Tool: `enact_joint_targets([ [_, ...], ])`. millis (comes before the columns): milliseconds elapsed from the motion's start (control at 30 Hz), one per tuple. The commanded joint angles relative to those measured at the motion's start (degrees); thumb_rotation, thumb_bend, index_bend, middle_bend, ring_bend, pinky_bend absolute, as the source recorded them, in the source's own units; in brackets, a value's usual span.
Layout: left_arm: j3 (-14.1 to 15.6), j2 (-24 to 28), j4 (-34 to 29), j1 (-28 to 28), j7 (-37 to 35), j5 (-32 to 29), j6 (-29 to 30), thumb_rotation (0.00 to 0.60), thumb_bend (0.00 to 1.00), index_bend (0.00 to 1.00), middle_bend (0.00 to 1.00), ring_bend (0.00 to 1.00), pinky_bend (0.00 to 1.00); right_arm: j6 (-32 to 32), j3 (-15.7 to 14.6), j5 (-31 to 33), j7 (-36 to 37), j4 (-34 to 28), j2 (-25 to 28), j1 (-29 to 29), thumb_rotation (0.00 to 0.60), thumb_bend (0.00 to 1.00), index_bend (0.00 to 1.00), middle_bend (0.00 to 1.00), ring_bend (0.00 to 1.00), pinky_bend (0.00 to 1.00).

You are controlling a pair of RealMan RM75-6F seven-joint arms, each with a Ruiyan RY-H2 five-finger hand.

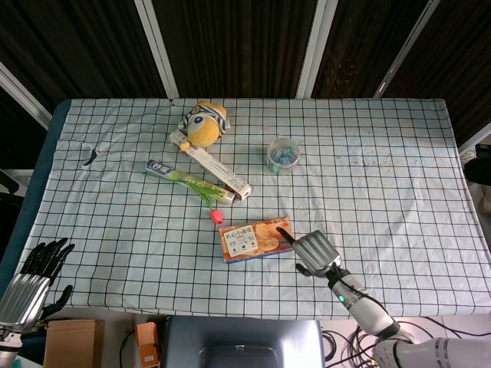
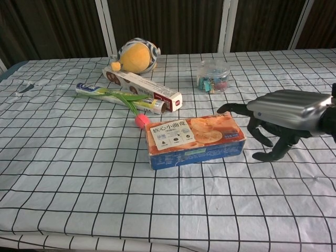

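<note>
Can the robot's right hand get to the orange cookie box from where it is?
Probably yes. The right hand sits just beside the orange rectangular cookie box, with only its index finger reaching out to the box's near end. Nothing lies between them on the checked tablecloth.

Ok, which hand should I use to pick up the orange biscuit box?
The right hand, probably. It hovers just beside the orange biscuit box, only its index finger reaching out to the box's near end. The left hand sits off the table's left corner, far from the box.
</note>
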Motion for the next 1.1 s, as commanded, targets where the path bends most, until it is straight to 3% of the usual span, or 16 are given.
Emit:
enact_joint_targets([
  [33, 0.0, 0.0, 0.0, 0.0, 0.0, -0.1, -0.1, 0.6, 0.42, 0.0, 0.0, 0.0, 0.0, -0.9, -0.5, 4.8, -3.2, -1.1, -0.7, 1.7, 0.6, 0.23, 0.0, 1.0, 1.0, 1.0],
  [167, 0.0, 0.0, 0.0, 0.1, 0.0, -0.1, 0.1, 0.6, 0.42, 0.0, 0.0, 0.0, 0.0, -1.4, -0.5, 7.3, -2.9, -1.1, -1.4, 2.9, 0.6, 0.23, 0.0, 1.0, 1.0, 1.0],
  [533, 0.0, 0.0, -0.1, 0.4, 0.0, -0.1, 0.4, 0.6, 0.42, 0.0, 0.0, 0.0, 0.0, -0.3, -1.8, 6.7, -1.3, -0.5, -1.4, 3.9, 0.6, 0.23, 0.0, 1.0, 1.0, 1.0],
  [700, 0.0, 0.1, -0.1, 0.4, 0.1, -0.2, 0.4, 0.6, 0.43, 0.0, 0.0, 0.0, 0.0, 1.9, -2.6, 2.8, 1.2, -1.1, -0.5, 2.8, 0.6, 0.23, 0.0, 1.0, 1.0, 1.0],
  [767, 0.0, 0.1, -0.1, 0.5, 0.0, -0.2, 0.3, 0.6, 0.43, 0.0, 0.0, 0.0, 0.0, 3.7, -3.8, -0.8, 3.0, -2.1, 1.2, 1.3, 0.6, 0.23, 0.0, 0.92, 0.97, 1.0],
  [800, 0.0, 0.1, -0.1, 0.5, 0.0, -0.2, 0.3, 0.6, 0.42, 0.0, 0.0, 0.0, 0.0, 4.7, -4.5, -1.9, 3.5, -2.8, 2.3, 0.4, 0.6, 0.23, 0.0, 0.77, 0.88, 0.99],
  [833, 0.0, 0.1, -0.1, 0.5, 0.0, -0.2, 0.3, 0.6, 0.43, 0.0, 0.0, 0.0, 0.0, 6.0, -5.4, -3.3, 4.0, -3.8, 3.4, -0.6, 0.6, 0.23, 0.0, 0.55, 0.72, 0.94],
  [867, 0.0, 0.1, -0.1, 0.5, 0.1, -0.3, 0.3, 0.6, 0.43, 0.0, 0.0, 0.0, 0.0, 8.5, -6.7, -5.8, 4.5, -4.9, 5.0, -2.3, 0.6, 0.23, 0.0, 0.41, 0.59, 0.89],
  [900, 0.0, 0.1, -0.1, 0.5, 0.1, -0.3, 0.3, 0.6, 0.42, 0.0, 0.0, 0.0, 0.0, 10.8, -7.8, -8.1, 4.8, -5.7, 6.1, -3.9, 0.6, 0.23, 0.0, 0.18, 0.36, 0.77],
  [933, 0.0, 0.1, -0.1, 0.5, 0.1, -0.2, 0.3, 0.6, 0.42, 0.0, 0.0, 0.0, 0.0, 13.6, -9.1, -10.9, 5.5, -6.3, 7.1, -5.7, 0.6, 0.23, 0.0, 0.08, 0.23, 0.68],
  [1000, 0.1, 0.1, -0.3, 0.6, 0.2, -0.2, 0.4, 0.6, 0.42, 0.0, 0.0, 0.0, 0.0, 20.1, -12.3, -17.7, 7.6, -6.2, 9.1, -10.3, 0.6, 0.23, 0.0, 0.0, 0.06, 0.5],
  [1100, 0.1, 0.0, -0.3, 0.9, 0.4, 0.0, 1.1, 0.6, 0.42, 0.0, 0.0, 0.0, 0.0, 32.5, -17.0, -27.3, 12.9, -2.7, 11.2, -18.8, 0.6, 0.23, 0.0, 0.0, 0.0, 0.17],
])
